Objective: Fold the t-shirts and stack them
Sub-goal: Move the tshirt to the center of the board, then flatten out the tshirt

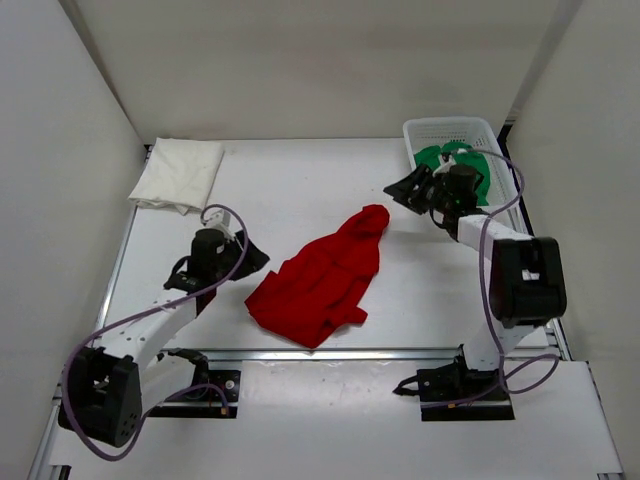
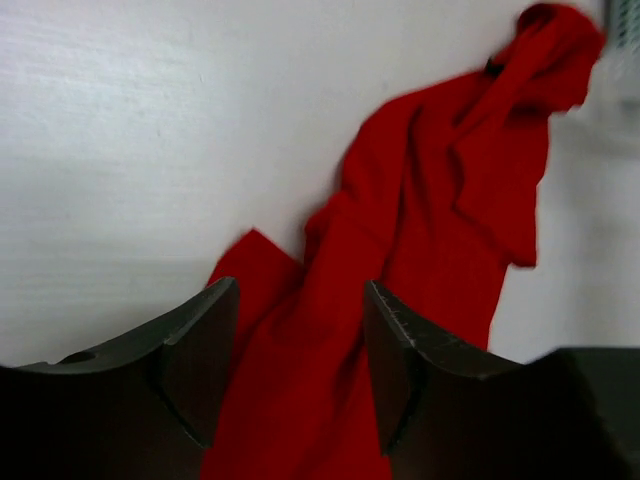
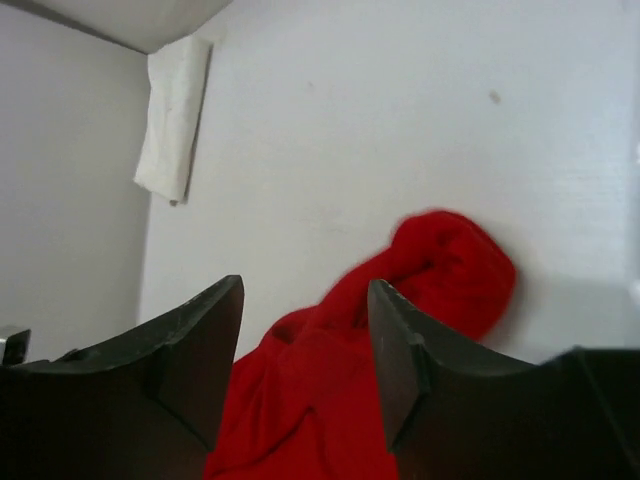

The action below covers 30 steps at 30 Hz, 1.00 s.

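Crumpled bright red cloth t-shirt (image 1: 322,280) lies unfolded on white table (image 1: 300,180); rel. to it, folded white cloth t-shirt (image 1: 180,173) sits well off to far left, and deep green cloth t-shirt (image 1: 436,158) is far right, inside white mesh plastic basket (image 1: 440,124). L gripper (image 1: 258,258) is just left of red shirt w/ jaws spread, nothing pinched, red cloth showing past the gap in wrist view. R gripper (image 1: 398,190) is just beyond the shirt's far-right tip, apart from it, jaws part open, holding nothing
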Each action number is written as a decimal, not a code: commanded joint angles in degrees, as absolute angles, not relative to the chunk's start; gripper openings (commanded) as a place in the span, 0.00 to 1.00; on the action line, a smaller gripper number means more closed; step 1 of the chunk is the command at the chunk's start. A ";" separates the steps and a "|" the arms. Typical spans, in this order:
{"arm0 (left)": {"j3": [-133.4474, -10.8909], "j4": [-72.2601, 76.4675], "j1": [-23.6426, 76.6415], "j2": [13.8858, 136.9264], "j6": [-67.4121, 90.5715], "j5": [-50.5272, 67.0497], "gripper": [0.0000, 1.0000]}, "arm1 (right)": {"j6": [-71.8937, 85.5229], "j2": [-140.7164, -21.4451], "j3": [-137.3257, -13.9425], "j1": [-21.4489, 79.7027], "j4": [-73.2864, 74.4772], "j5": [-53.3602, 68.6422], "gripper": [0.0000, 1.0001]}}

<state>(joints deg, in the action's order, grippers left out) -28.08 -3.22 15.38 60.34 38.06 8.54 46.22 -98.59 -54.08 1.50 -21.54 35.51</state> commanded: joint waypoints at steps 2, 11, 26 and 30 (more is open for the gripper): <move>-28.65 -14.66 21.79 58.79 31.38 0.53 0.69 | 27.79 -86.93 -59.51 11.05 -8.38 17.35 0.49; -23.82 -13.99 24.61 62.57 32.60 8.07 0.68 | 12.22 -96.06 -64.94 33.04 4.82 6.27 0.26; -21.62 -6.42 25.58 65.92 33.92 13.45 0.19 | 10.64 -106.79 -69.25 44.12 7.83 -13.26 0.49; -21.71 -6.24 25.05 65.83 33.75 13.97 0.15 | 10.28 -109.07 -71.54 44.47 8.26 -17.04 0.43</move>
<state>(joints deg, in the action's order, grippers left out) -22.11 -8.05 25.56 66.22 33.89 12.21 11.29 -107.61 -68.40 43.88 10.02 -11.38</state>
